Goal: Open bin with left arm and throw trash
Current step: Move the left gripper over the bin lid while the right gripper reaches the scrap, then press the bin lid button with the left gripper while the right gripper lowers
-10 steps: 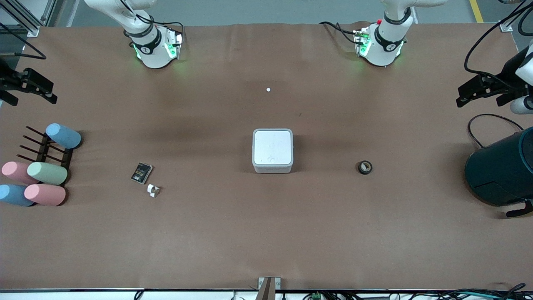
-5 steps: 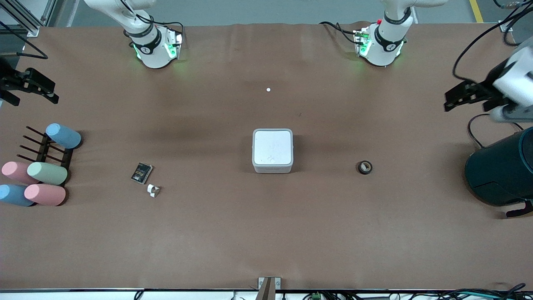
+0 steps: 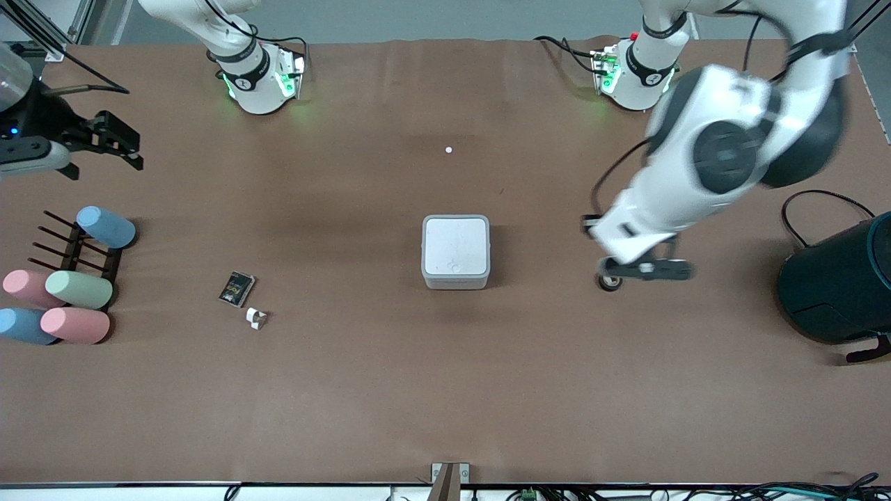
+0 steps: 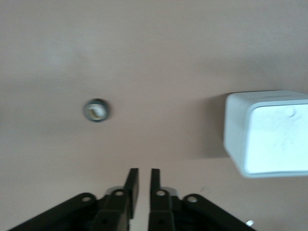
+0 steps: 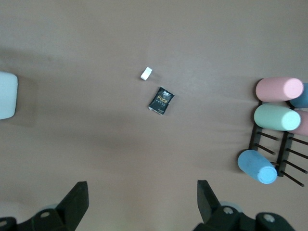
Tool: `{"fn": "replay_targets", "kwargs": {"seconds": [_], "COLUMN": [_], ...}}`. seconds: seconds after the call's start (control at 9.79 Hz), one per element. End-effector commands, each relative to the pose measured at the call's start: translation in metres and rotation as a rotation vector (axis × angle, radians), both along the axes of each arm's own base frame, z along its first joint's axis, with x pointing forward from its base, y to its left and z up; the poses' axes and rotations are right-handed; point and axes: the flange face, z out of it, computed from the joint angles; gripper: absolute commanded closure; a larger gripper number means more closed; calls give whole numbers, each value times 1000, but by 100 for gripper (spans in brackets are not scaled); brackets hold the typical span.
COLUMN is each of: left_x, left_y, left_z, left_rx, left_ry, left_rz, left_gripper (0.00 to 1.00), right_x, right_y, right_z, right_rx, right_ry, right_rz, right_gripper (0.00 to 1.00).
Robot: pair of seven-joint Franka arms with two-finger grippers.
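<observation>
Front view has the left gripper [image 3: 644, 270] hanging fingers nearly together beside the tape roll [image 3: 610, 281], the lidded bin [image 3: 456, 251] toward mid-table needing its lid lifted next, while the right gripper [image 3: 111, 139] waits wide near the rack.

bin [image 3: 456, 251]: mid table [image 3: 445, 390]
tape roll [image 3: 608, 282]: beside bin, toward left arm's end
packet [image 3: 237, 289], ring [image 3: 256, 318]: toward right arm's end; ring just beside packet, nearer the front camera
left end effector [image 3: 647, 270]: over tape roll
</observation>
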Motion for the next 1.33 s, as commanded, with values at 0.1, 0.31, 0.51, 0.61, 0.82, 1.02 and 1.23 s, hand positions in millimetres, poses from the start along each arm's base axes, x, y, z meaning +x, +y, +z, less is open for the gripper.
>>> {"fn": "replay_targets", "kwargs": {"seconds": [0.1,0.31,0.51,0.61,0.82,1.02,1.23], "left_x": [-41,-55,-61,-59,-58,-56,-55], "left_y": [-119,-159,-181,-181,-186,-182,-183], "left_z": [-61,-83,-102,-118,-135,-154,-160], "left_rx": [-18,-77,-109,-96,-97,-59,-63], "left_ry": [-39,-75,-97,-90,-105,-117,-119], "left_rz": [94,137,128,127,118,99,100], "left_gripper": [100,100,100,100,100,100,100], "right_x": [0,0,22,29,39,58,74], "right_y": [61,111,124,127,110,88,63], "right_z": [-63,-120,-176,-205,-223,-267,-304], "right_rx": [34,29,17,14,8,3,-7], "right_ry": [-2,-4,15,-3,0,19,11], "right_rz": [109,285,458,520,671,845,950], "right_gripper": [4,5,5,5,5,6,6]}}
